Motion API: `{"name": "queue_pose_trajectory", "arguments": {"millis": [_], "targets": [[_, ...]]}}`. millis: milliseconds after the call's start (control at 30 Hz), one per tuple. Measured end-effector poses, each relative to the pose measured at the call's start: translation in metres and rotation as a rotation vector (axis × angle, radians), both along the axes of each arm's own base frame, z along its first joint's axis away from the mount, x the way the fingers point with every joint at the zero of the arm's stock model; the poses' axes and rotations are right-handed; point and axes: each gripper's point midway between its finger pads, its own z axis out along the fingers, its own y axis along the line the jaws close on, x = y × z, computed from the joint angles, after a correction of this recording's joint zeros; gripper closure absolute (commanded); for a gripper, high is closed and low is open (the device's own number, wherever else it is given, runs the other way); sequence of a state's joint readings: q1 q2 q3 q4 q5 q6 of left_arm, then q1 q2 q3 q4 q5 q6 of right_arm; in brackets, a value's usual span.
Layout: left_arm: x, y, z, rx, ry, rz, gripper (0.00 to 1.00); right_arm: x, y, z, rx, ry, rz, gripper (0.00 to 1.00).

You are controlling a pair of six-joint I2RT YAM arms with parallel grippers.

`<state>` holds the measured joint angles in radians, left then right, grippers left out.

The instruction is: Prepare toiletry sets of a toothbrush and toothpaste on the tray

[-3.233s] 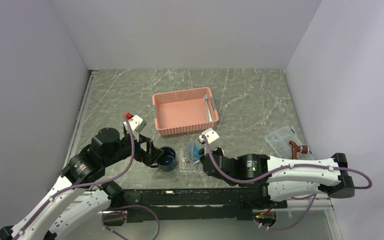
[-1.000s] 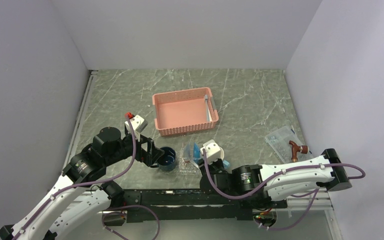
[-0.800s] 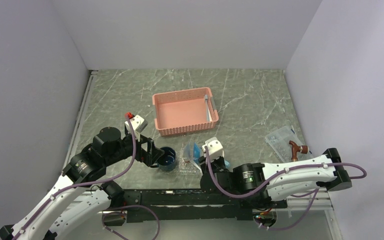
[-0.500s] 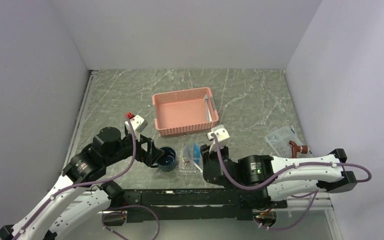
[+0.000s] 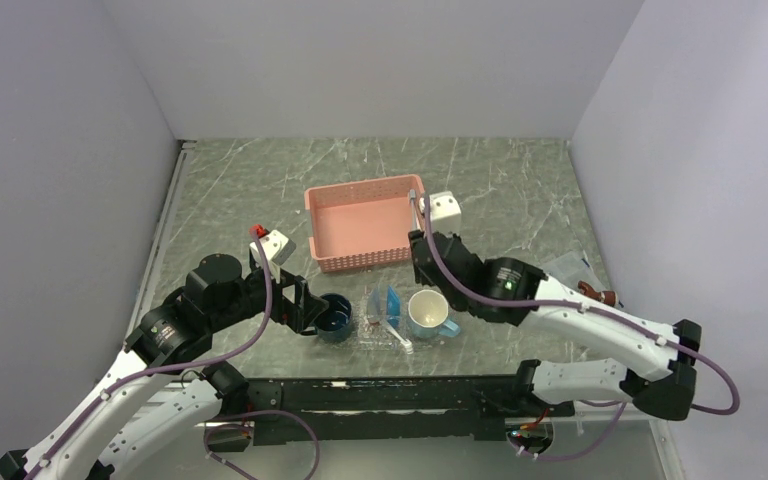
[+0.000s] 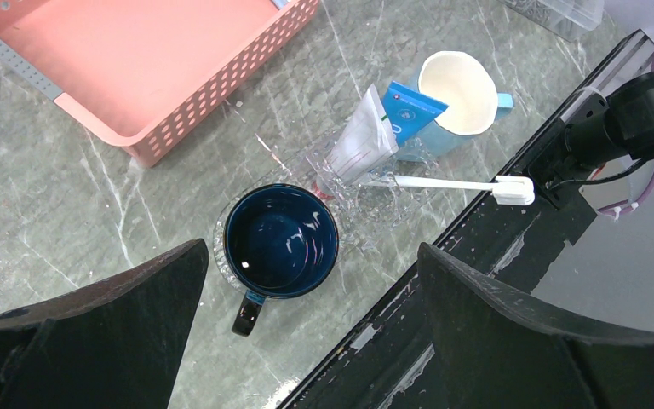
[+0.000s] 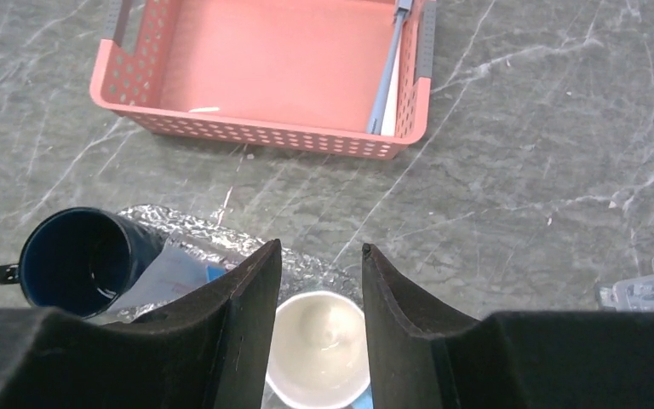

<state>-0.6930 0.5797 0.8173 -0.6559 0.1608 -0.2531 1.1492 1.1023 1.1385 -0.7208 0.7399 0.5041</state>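
Left gripper (image 6: 312, 245) hangs above the dark blue mug (image 6: 281, 239), jaws spread wide, empty. Just beside that mug, near the table's front edge, sits the clear glittery oval tray (image 6: 375, 213). On it are a white toothpaste tube (image 6: 359, 141), a blue toothpaste tube (image 6: 409, 109) and a thin white toothbrush (image 6: 443, 182), whose head juts past the rim. A light blue mug with cream inside (image 5: 428, 313) crowds the tray's right side. Right gripper (image 7: 321, 249) is farther out, fingers apart, holding nothing. Beyond is the pink mesh basket (image 7: 264, 60), with a slim greyish stick (image 7: 387, 72) along its right wall, bristles not made out. Grey marbled table (image 5: 520, 190) runs on behind.
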Motion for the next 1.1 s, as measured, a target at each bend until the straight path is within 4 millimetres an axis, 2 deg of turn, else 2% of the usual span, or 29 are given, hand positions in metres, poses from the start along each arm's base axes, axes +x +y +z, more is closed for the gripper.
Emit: {"name": "queue_pose_trajectory", "arguments": {"millis": [133,233,433,767,1100], "targets": [[0.0,0.0,0.0,0.0,0.0,0.0,0.01,0.027,0.002,-0.012,-0.024,0.059,-0.01,0.58],[0.0,0.0,0.0,0.0,0.0,0.0,0.01,0.046,0.005,-0.028,-0.051,0.12,-0.013,0.58],[0.0,0.0,-0.003,0.004,0.005,0.0,0.01,0.075,0.012,-0.056,-0.068,0.219,0.003,0.56],[0.0,0.001,-0.006,0.01,0.012,0.002,0.01,0.126,0.026,-0.09,-0.081,0.311,-0.011,0.54],[0.003,0.007,-0.008,0.026,0.009,0.041,0.01,0.158,0.042,-0.142,-0.167,0.394,-0.036,0.49]]}}
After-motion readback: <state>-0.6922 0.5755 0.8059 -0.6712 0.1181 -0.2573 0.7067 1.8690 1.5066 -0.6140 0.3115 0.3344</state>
